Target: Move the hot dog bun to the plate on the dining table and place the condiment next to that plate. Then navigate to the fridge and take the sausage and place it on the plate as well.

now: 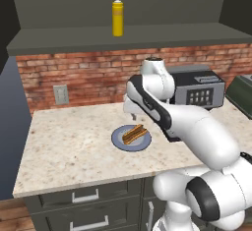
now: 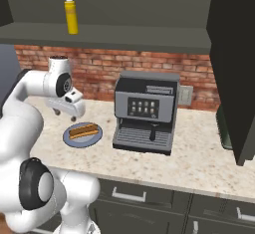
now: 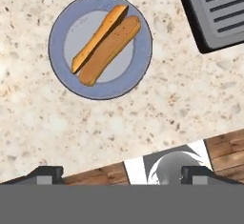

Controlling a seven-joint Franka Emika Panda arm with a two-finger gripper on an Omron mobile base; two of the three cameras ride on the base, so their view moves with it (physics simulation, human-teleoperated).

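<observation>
From my seat at the controls, the gripper [image 3: 121,173] hangs above the counter [image 1: 69,146] with its two dark fingertips [image 3: 45,173] spread wide and nothing between them. Looking down along the hand, I see the hot dog bun [image 3: 106,44] lying split open on a small blue-grey plate [image 3: 59,63], its two halves side by side and running diagonally across the plate's paler middle. In the left base view the same plate sits on the speckled stone just beyond the arm's forearm, and the hand looks to be raised a little above and behind it, though the arm hides most of the fingers from that side, so I can't be sure how high. To the right of the plate, near it but apart, stands a dark grey coffee machine [image 2: 145,111] with its drip grille facing the front edge. Behind runs a red brick wall [image 1: 88,75] with a pale outlet plate. Farthest up, the yellow condiment [image 1: 117,16] bottle stands upright on the dark shelf [image 1: 128,38] above the bricks.
</observation>
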